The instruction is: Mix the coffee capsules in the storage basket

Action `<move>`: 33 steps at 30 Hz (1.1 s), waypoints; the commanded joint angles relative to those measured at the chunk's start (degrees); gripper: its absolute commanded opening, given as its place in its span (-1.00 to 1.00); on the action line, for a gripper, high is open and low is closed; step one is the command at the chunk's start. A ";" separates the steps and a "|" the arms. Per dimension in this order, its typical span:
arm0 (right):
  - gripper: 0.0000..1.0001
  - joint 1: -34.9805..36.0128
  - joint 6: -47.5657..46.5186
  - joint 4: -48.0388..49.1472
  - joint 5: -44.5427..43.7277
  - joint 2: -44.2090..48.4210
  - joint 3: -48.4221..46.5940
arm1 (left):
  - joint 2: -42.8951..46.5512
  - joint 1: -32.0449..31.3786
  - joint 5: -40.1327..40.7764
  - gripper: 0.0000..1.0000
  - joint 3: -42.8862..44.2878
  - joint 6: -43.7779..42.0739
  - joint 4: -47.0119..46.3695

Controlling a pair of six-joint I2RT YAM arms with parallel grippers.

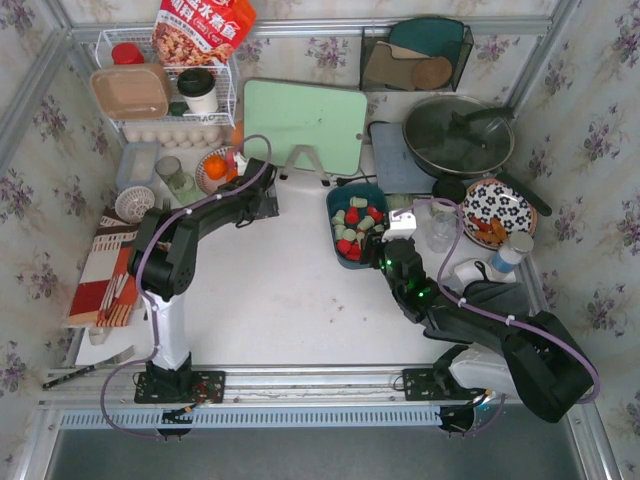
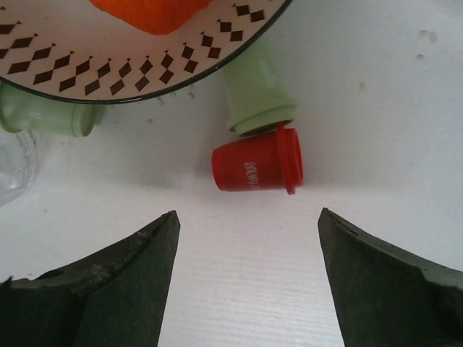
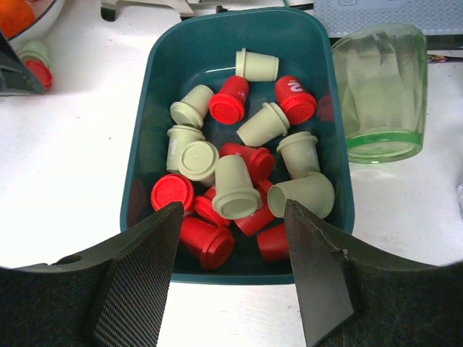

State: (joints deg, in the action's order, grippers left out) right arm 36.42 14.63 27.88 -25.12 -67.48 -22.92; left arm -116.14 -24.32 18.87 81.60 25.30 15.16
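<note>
Basket (image 3: 145, 144) corners behind right jaws

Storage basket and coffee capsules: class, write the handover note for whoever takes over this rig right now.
Left gripper: open, empty, aimed at a red capsule lying on its side on the table, right beside a pale green capsule at the edge of the patterned plate.
Right gripper: open, empty, at the near end of the storage basket.
Done: the red and green capsules in the basket already lie jumbled together.
Left: at least those two strays are outside the basket; probably fetch them, then stir further.
</note>
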 commanded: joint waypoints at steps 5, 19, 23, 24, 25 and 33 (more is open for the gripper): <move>0.31 0.05 0.00 0.71 4.47 -0.63 -0.86 | -3.14 1.70 -1.37 0.50 1.46 0.19 -2.84; 0.31 0.05 -0.07 -0.10 6.05 -1.72 -1.65 | -5.06 3.09 -3.29 -0.12 2.49 0.46 -7.15; 0.31 0.05 -0.07 -0.24 6.31 -1.69 -1.70 | -4.46 3.22 -4.17 -0.39 1.81 1.04 -6.88; 0.31 -0.02 -0.05 -0.32 6.34 -1.65 -1.78 | -3.99 3.15 -4.72 -0.41 1.21 1.19 -6.88; 0.31 0.04 -0.04 -0.42 6.32 -1.68 -1.79 | -3.16 3.14 -5.29 -0.43 0.32 1.36 -6.94; 0.31 0.05 0.72 -2.29 9.03 -0.87 -2.61 | 11.54 1.14 -15.83 -0.41 -15.76 -3.32 -19.41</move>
State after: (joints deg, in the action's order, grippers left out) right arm 36.42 14.68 26.22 -17.85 -68.99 -24.75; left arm -110.61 -21.89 10.81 71.88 26.09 5.58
